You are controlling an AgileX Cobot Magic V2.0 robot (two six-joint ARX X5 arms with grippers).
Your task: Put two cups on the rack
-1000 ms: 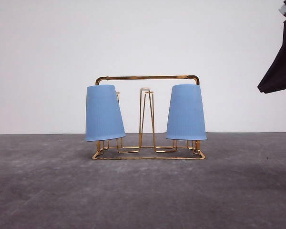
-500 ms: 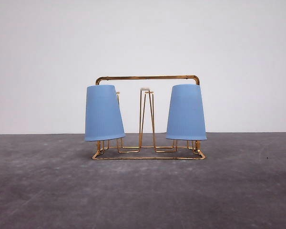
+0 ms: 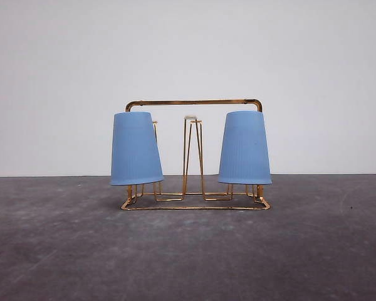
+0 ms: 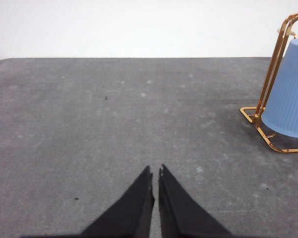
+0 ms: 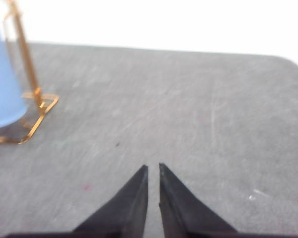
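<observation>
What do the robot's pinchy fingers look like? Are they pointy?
Yes, pointy! The left gripper and the right gripper each have two plain matte black fingers, wide at the base and tapering to sharp tips. No markings or cables are visible on them.

L hand (image 4: 155, 173): fingers nearly together, holds nothing | R hand (image 5: 153, 171): same, thin gap

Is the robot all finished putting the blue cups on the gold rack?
It looks finished. Both cups hang upside down on the rack: the left cup and the right cup. Nothing is in hand: the left tool and the right tool are shut, holding nothing, away from the rack over bare table. Nothing seems left to do.
</observation>
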